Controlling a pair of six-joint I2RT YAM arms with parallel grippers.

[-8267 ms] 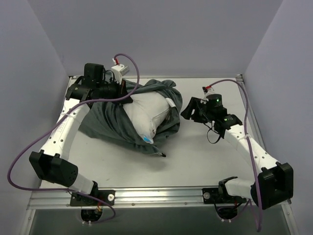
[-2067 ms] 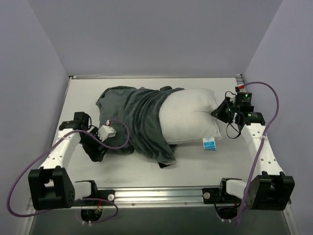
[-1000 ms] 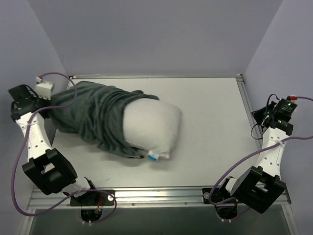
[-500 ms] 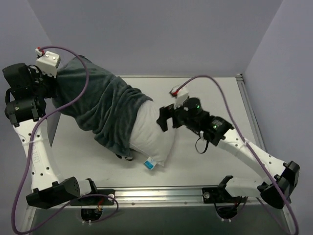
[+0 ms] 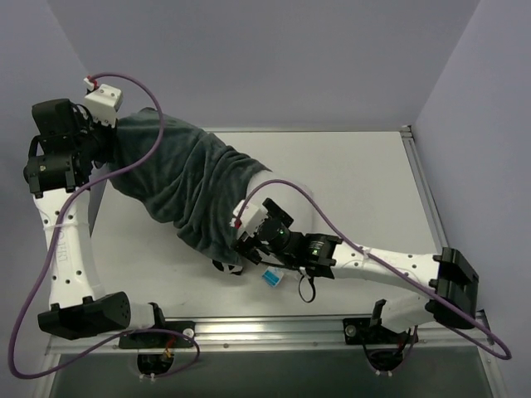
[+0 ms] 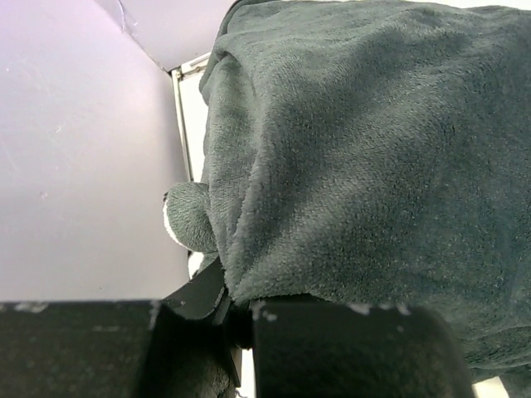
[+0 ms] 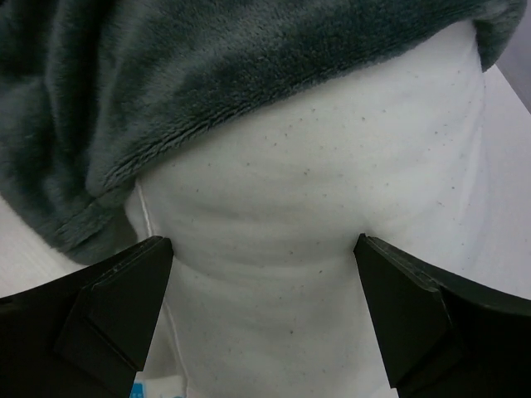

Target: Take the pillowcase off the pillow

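Swung lower and closer since half a second ago: right fingers point(image 7: 116, 290), released, spread either side of bare pillow point(image 7: 315, 207) end. Clenched on pillowcase point(image 5: 191, 178), raised high: left fingers point(image 6: 199, 298). Pinch pillow deep between right fingers, pin it to counter point(image 5: 357, 182), then pull pillowcase straight away from them.

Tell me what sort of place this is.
Probably a lab robot test booth, not a home: plain lilac walls box in a white table, the left arm and right arm are bolted to a metal rail at its edge, handling a pillow in a grey pillowcase.
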